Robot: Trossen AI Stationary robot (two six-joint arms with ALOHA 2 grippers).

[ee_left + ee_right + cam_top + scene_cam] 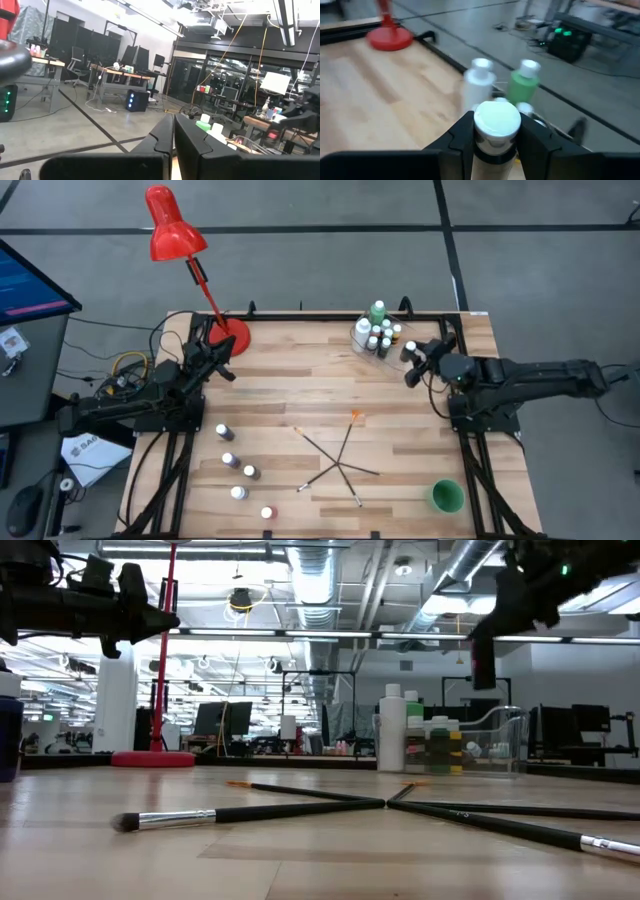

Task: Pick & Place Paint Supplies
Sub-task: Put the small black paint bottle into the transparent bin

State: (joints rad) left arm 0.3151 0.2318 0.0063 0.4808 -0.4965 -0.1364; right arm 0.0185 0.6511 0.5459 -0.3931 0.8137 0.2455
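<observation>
My right gripper (411,363) hangs above the table beside the clear tub (370,340), shut on a tiny white-capped paint bottle (496,120). The tub holds more small bottles, a taller green bottle (524,82) and a taller white bottle (479,85). Several tiny bottles (228,459) stand on the table's near left. Thin dark paintbrushes (340,465) lie crossed in the middle, also seen in the low view (300,808). My left gripper (173,136) is shut and empty, raised at the left edge (215,360). My right gripper pinches the tiny bottle between its two fingers (460,137), which sit on opposite sides of its body just under the white cap (492,142). The fingers reach in from the table's right side, slanting a little downward. The bottle is lifted clear of the table, cap up.
A red desk lamp stands with its base (232,337) on the far left of the table. A green cup (446,496) sits at the near right corner. Bare wood lies between the lamp base and the tub.
</observation>
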